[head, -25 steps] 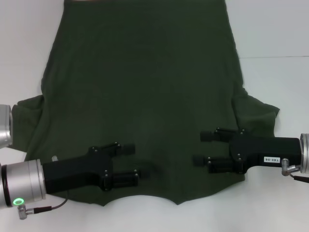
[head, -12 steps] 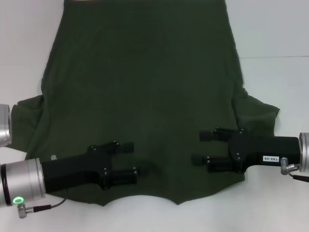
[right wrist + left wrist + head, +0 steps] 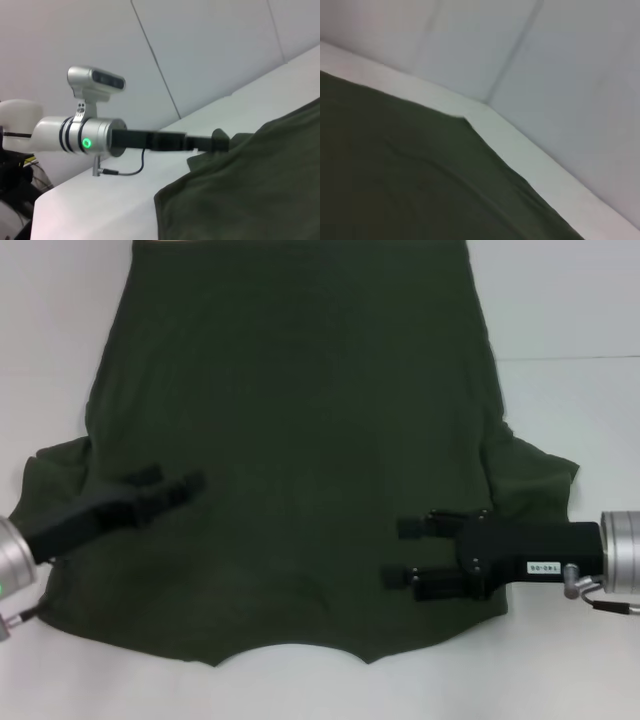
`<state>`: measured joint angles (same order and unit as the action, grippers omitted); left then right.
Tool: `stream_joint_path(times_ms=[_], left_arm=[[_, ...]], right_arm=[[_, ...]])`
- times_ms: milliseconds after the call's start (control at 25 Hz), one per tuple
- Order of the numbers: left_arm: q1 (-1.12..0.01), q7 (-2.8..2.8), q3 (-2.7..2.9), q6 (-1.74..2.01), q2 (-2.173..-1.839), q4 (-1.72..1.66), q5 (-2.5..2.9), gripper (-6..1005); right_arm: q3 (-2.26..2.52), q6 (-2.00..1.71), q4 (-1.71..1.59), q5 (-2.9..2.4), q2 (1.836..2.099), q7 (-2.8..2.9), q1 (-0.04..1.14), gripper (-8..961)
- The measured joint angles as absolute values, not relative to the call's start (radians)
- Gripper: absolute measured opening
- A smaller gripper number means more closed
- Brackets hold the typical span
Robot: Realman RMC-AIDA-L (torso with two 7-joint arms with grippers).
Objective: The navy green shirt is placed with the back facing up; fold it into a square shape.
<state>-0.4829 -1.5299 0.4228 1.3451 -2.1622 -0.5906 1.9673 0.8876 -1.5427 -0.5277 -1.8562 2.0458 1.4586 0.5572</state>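
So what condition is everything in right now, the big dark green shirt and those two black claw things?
Dark olive-green cotton T-shirt: spread flat on the white table, plain side up, not yet folded, sleeves rumpled at both sides.
Left gripper: over the shirt near its left sleeve, fingers open and blurred.
Right gripper: open, low over the shirt's lower right part, holding nothing.

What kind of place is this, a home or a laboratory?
Probably a laboratory test bench: a bare white table, plain white wall panels, and one large dark olive-green cotton shirt spread flat between two robot arms.
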Motion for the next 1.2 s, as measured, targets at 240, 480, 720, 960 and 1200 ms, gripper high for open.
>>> stream_joint_path(times_ms=[240,480,720,960,1200], left_arm=[[-0.483,-1.597,0.337,1.226,-2.152,-0.595,1.940,906],[-0.483,-1.652,0.323,1.098,-2.141,-0.597,1.941,907],[-0.485,-1.658,0.321,0.988,-2.140,-0.600,1.941,907],[-0.487,-1.649,0.320,0.931,-2.140,-0.612,1.940,905],[-0.502,-1.605,0.333,0.830,-2.143,-0.575,1.939,906]], right_arm=[[0.893,-1.526,-0.531,-1.857,2.046,1.496,0.590,911],[0.893,-1.524,-0.531,-1.858,2.048,1.506,0.612,911],[0.892,-1.514,-0.531,-1.858,2.056,1.527,0.628,911],[0.892,-1.511,-0.530,-1.858,2.060,1.529,0.629,911],[0.890,-1.501,-0.529,-1.858,2.067,1.529,0.627,910]])
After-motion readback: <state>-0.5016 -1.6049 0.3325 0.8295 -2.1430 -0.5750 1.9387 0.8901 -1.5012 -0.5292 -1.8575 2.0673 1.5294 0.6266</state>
